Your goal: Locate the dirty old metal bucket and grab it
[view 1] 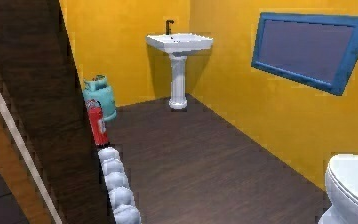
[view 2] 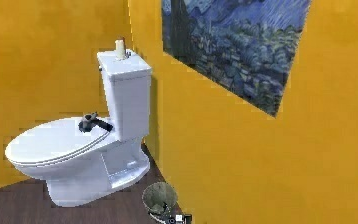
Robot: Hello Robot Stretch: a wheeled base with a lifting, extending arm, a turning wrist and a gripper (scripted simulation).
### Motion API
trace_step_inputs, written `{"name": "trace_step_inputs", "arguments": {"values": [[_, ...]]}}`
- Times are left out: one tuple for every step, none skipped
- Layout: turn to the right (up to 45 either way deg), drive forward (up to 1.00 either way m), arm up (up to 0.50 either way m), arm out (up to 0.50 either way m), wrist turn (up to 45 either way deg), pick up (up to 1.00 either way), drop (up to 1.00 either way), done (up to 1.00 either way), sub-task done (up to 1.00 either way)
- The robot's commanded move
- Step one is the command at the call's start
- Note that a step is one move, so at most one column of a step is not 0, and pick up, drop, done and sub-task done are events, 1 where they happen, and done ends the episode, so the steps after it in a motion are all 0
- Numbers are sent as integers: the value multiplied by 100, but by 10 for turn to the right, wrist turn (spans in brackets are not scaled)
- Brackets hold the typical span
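A small grey, grimy metal bucket (view 2: 157, 196) stands on the dark floor by the yellow wall, just right of the white toilet (view 2: 77, 150), at the bottom of the arm side view. My gripper (view 2: 169, 212) shows at that view's bottom edge, its dark body against the bucket, with small white marked squares (view 2: 184, 216) to its right. I cannot tell whether it holds anything.
A large blue painting (view 2: 237, 45) hangs above the bucket. A small cream bottle-like thing sits on the toilet tank. Ahead are a pedestal sink (view 1: 179, 60), a teal gas cylinder (view 1: 99, 97), a red extinguisher (view 1: 96, 122), a dark wooden panel (view 1: 37, 100) and a blue-framed panel (view 1: 309, 50).
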Motion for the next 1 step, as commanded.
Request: {"name": "trace_step_inputs", "arguments": {"values": [[0, 0, 0, 0, 0, 100, 0, 0, 0]]}}
